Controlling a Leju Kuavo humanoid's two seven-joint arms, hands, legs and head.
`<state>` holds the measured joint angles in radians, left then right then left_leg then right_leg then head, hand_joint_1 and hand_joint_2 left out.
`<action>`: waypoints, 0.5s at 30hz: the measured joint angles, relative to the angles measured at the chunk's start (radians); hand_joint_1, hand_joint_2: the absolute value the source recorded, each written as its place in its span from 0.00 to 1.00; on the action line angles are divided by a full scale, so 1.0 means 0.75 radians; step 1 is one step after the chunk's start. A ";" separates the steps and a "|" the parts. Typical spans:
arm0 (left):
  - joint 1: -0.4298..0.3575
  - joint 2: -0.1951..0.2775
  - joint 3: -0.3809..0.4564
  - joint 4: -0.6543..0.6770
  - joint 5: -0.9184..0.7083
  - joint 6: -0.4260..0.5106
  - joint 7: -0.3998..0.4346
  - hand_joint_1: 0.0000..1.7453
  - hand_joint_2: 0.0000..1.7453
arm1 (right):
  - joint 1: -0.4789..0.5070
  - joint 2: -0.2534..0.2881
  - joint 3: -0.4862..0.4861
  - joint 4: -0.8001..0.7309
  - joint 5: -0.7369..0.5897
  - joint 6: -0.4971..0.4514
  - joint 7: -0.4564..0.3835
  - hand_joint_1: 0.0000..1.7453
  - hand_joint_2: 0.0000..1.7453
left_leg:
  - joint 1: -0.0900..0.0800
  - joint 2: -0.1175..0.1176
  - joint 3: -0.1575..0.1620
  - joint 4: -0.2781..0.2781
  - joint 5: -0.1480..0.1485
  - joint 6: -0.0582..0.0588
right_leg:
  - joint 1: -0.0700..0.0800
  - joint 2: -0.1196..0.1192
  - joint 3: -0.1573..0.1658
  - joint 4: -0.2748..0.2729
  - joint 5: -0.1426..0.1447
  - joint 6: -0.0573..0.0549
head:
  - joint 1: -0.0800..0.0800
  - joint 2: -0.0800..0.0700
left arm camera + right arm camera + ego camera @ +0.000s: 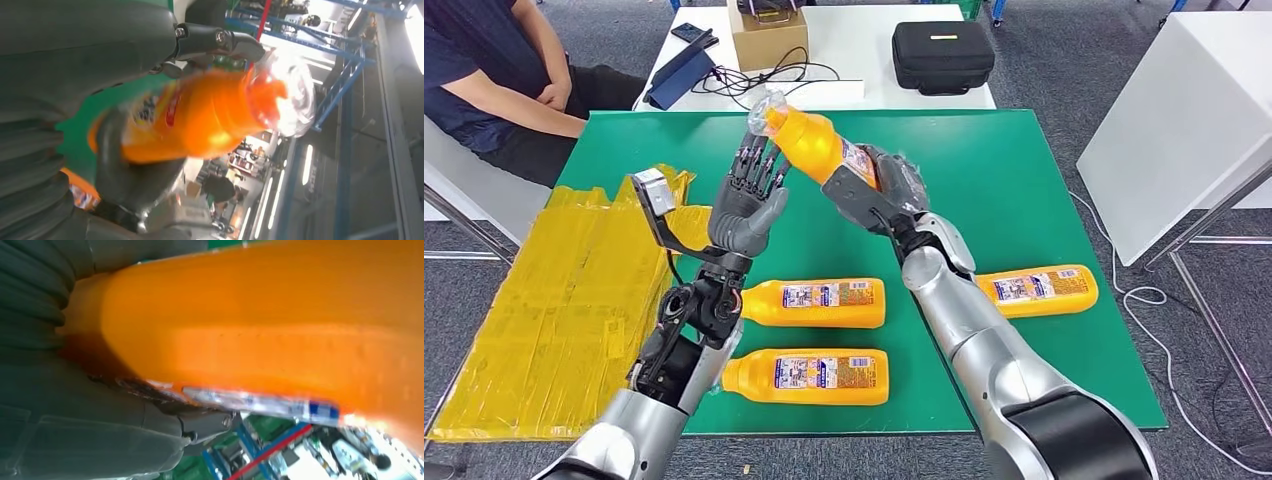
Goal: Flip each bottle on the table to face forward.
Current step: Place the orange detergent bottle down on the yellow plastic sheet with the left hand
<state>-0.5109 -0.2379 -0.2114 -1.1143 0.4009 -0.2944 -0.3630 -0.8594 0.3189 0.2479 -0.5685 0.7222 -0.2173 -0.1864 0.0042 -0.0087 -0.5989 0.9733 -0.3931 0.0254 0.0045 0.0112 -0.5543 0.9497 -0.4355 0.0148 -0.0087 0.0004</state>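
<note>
Centrally, bare green counter [1024, 170] lies beneath the raised bottle [816, 142].
Right hand [879, 190] grips its orange body, cap tilted; left hand [749, 200] spread beside it.

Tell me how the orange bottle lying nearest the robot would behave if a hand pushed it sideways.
The nearest bottle lies on its side on the green table, and its body looks flat-sided, so it would probably slide rather than roll. It appears full of orange liquid, so likely heavy for its size. The glossy plastic and label suggest it may slip under the fingers.
</note>
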 joint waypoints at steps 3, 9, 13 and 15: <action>0.000 -0.007 -0.021 0.000 0.009 0.002 0.001 0.00 1.00 | -0.010 0.023 0.017 0.042 0.001 0.000 0.014 1.00 1.00 | 0.000 0.000 0.000 0.000 0.000 0.000 | 0.000 0.000 0.000 0.000 0.000 0.000 | 0.000 0.000; 0.001 -0.007 -0.034 0.000 0.028 0.019 0.006 0.00 1.00 | -0.020 0.036 0.083 0.073 -0.062 0.017 0.052 1.00 1.00 | 0.000 0.000 0.000 0.000 0.000 0.000 | 0.000 0.000 0.000 0.000 0.000 0.000 | 0.000 0.000; 0.004 -0.006 -0.034 0.000 0.035 0.048 0.005 0.00 1.00 | -0.023 0.038 0.235 0.058 -0.197 0.002 0.118 1.00 1.00 | 0.000 0.000 0.000 0.000 0.000 0.000 | 0.000 0.000 0.000 0.001 0.000 0.000 | 0.000 0.000; 0.005 -0.003 -0.031 -0.001 0.037 0.060 0.002 0.00 1.00 | -0.026 0.038 0.326 0.042 -0.248 -0.012 0.147 1.00 1.00 | 0.000 0.000 0.000 0.000 0.000 0.000 | 0.001 0.000 0.000 0.001 0.000 0.000 | 0.000 0.000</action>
<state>-0.5071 -0.2404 -0.2343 -1.1147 0.4288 -0.2491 -0.3613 -0.8788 0.3471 0.4924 -0.5367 0.5359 -0.2267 -0.0759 0.0043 -0.0085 -0.5990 0.9732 -0.3931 0.0254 0.0048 0.0113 -0.5546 0.9502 -0.4355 0.0147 -0.0087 0.0004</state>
